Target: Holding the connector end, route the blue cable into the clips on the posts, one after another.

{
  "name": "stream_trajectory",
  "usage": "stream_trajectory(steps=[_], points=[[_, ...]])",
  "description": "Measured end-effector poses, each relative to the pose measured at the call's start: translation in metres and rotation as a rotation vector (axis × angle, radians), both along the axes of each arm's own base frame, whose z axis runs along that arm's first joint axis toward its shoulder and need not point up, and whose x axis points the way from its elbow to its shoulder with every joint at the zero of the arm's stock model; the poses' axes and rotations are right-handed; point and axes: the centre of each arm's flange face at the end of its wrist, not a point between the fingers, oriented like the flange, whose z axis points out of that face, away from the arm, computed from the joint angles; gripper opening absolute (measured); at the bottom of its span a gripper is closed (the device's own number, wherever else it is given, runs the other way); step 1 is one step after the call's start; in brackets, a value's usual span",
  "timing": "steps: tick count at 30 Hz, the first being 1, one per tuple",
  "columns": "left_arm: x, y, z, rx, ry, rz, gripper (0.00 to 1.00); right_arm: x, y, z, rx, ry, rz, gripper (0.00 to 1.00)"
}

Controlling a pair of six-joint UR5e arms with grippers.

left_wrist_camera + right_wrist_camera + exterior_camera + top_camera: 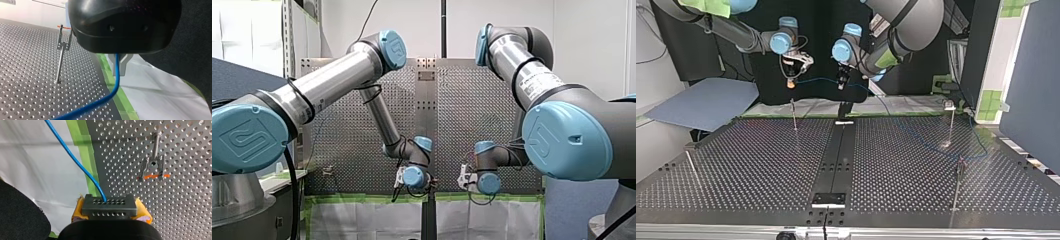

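My right gripper (110,213) is shut, its yellow pads (143,210) clamping a black perforated connector (109,204). The blue cable (74,158) leaves the connector's face. My left gripper (119,67) is shut on the same blue cable (113,90) a short way along, between its metal fingers (124,65). In the top view both grippers hang above the table's far edge, my right gripper (792,80) at the left and my left gripper (841,82) at the right. The blue cable (816,79) spans between them, then trails across the table to a post (959,172).
Thin clip posts stand on the perforated table (761,165): one (794,115) below my right gripper, one (951,122) at the far right, one (691,167) at the near left. A clip with an orange mark (153,167) is close to the connector. Green tape (117,100) edges the table.
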Motion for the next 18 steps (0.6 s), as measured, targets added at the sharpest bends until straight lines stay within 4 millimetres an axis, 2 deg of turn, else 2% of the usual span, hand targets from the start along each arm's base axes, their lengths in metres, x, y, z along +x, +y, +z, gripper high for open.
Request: stream_trajectory(steps=[7, 18], points=[[0.002, -0.003, 0.001, -0.036, -0.021, 0.005, 0.00, -0.019, -0.006, -0.003, -0.017, -0.017, -0.003, 0.00], [0.003, -0.010, 0.003, -0.102, -0.048, 0.007, 0.00, -0.044, -0.029, 0.000, -0.072, -0.030, -0.004, 0.00]])
